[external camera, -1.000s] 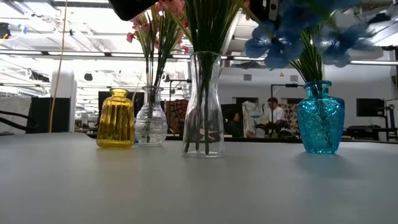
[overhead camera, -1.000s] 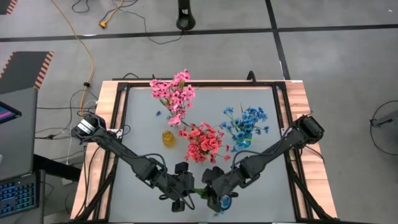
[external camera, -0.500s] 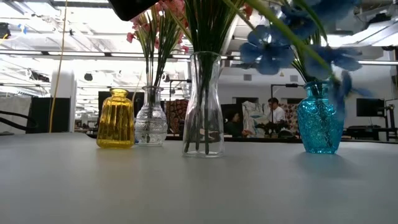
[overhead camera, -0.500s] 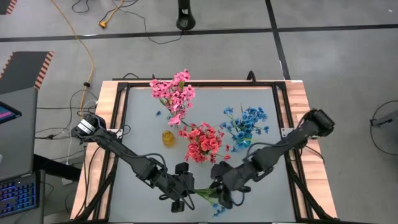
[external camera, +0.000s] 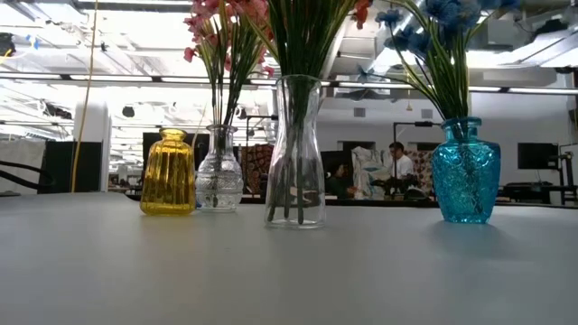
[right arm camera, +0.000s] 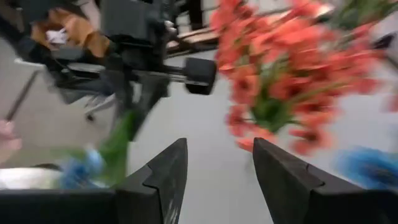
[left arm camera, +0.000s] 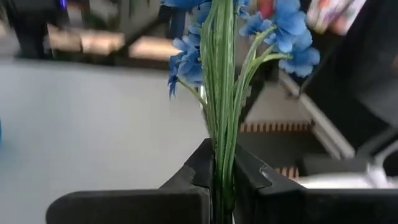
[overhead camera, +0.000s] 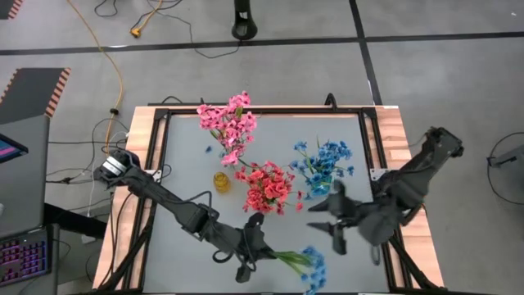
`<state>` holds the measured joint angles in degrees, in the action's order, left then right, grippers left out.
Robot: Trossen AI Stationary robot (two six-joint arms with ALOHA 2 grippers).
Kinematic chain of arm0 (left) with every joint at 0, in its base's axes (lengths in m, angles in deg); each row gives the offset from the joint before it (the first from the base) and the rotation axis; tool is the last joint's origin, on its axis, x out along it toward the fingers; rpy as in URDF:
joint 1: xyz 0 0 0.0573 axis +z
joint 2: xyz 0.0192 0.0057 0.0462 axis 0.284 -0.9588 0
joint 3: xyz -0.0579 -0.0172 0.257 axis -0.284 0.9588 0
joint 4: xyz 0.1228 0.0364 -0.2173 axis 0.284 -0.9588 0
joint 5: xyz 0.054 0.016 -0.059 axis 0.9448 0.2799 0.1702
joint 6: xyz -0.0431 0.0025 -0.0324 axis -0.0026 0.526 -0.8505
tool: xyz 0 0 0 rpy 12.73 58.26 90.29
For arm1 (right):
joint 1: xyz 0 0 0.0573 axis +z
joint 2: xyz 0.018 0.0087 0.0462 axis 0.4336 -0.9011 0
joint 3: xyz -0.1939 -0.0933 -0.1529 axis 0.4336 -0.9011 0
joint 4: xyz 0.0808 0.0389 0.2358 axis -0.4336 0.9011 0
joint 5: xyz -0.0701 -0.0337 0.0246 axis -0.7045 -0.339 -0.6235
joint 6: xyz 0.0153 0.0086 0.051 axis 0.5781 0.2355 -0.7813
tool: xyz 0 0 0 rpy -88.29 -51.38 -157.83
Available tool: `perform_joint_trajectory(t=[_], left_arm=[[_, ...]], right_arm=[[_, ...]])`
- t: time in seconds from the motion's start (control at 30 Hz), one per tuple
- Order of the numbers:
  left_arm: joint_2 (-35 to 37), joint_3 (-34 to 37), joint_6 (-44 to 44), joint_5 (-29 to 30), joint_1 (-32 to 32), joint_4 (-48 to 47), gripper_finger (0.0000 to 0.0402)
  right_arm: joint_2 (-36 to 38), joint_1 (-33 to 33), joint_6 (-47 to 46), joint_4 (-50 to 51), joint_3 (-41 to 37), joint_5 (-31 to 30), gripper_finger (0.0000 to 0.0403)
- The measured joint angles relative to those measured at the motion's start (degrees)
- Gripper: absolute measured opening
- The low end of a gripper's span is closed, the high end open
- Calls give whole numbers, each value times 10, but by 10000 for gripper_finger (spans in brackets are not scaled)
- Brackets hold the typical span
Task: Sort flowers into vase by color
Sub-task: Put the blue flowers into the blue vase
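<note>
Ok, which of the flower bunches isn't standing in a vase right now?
The blue spray at the table's near edge: the left pincer is shut on its green stems. The pink, coral-red and other blue bunches all stand in vases.

One camera hangs overhead and looks straight down, taking in the whole bench [overhead camera: 188, 164], both arms and a strip of floor around it. Another sits at bench-top height, facing level across the surface into the room behind; the yellow vase [external camera: 168, 171], the tall clear vase [external camera: 296, 152] and the turquoise vase [external camera: 465, 170] stand close before it, and the same vases show from above in the overhead view. The left wrist camera looks out along its own fingers, very near the blue spray [left arm camera: 249, 37]. The right wrist camera faces back across the bench, catching the coral-red blossoms [right arm camera: 286, 68] and the other arm.
</note>
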<state>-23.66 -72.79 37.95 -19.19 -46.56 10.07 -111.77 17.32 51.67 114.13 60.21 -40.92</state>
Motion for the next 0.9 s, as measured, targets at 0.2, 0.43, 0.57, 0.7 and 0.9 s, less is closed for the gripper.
perform_joint_trajectory(t=[0.2, 0.43, 0.57, 0.7, 0.9], left_arm=[[0, 0, 48, 0, 24, 120, 9], [1, 0, 91, 1, 50, 220, 9], [1, 0, 107, 2, 67, 267, 9], [1, 0, 118, 2, 83, 304, 9], [1, 0, 118, 2, 96, 311, 9]], right_arm=[[54, 61, -28, 106, 0, -115, 209], [101, 128, -227, 170, -114, -247, 209], [115, 131, -252, 22, -232, -257, 209], [113, 131, -93, -243, -312, -258, 209], [92, 105, 236, -611, -355, -247, 209]])
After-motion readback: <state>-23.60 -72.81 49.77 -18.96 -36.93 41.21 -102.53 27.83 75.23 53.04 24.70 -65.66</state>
